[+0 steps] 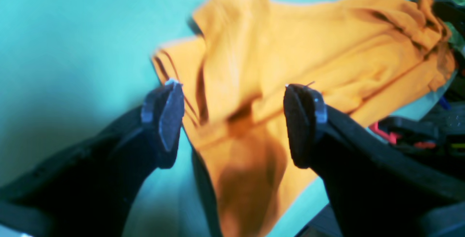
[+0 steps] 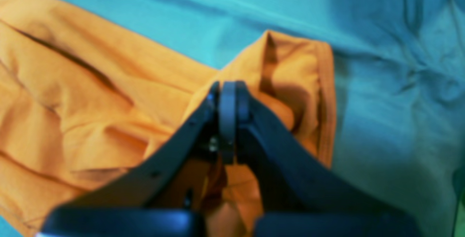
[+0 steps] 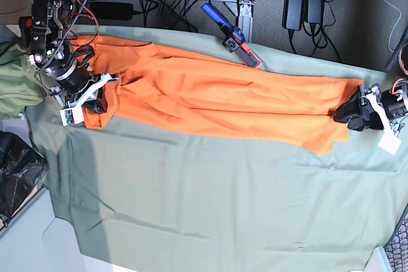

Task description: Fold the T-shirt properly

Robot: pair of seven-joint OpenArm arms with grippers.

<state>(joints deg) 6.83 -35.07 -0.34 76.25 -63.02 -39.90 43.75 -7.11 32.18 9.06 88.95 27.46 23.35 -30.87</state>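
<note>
Left wrist view: The left gripper [image 1: 232, 121] hung above one end of the T-shirt [image 1: 327, 62], its two dark fingers spread wide with nothing between them. Orange fabric lay rumpled below on the pale green cloth [image 1: 72, 48], apart from the pads, so this end looked let go rather than held.

Right wrist view: The right gripper [image 2: 228, 121] had its fingers pressed together, pinching a raised fold of the T-shirt [image 2: 91, 102]. The hemmed edge stood up just beside the tips, likely lifted by the pinch. The view was blurred, so how deep the fabric sat in the grip could not be told.

Base view: The T-shirt [image 3: 223, 100] lay stretched long across the far part of the pale green cloth [image 3: 210, 208], one end at each arm.
Right gripper [image 3: 89, 99]: at the view's left, clamped at the shirt's end.
Left gripper [image 3: 357, 111]: at the view's right, at the opposite end.
Likely reason: the pulled-out length suited flattening before folding.
Off the cloth: an olive-green garment [image 3: 16, 87] bunched at the left edge.
</note>
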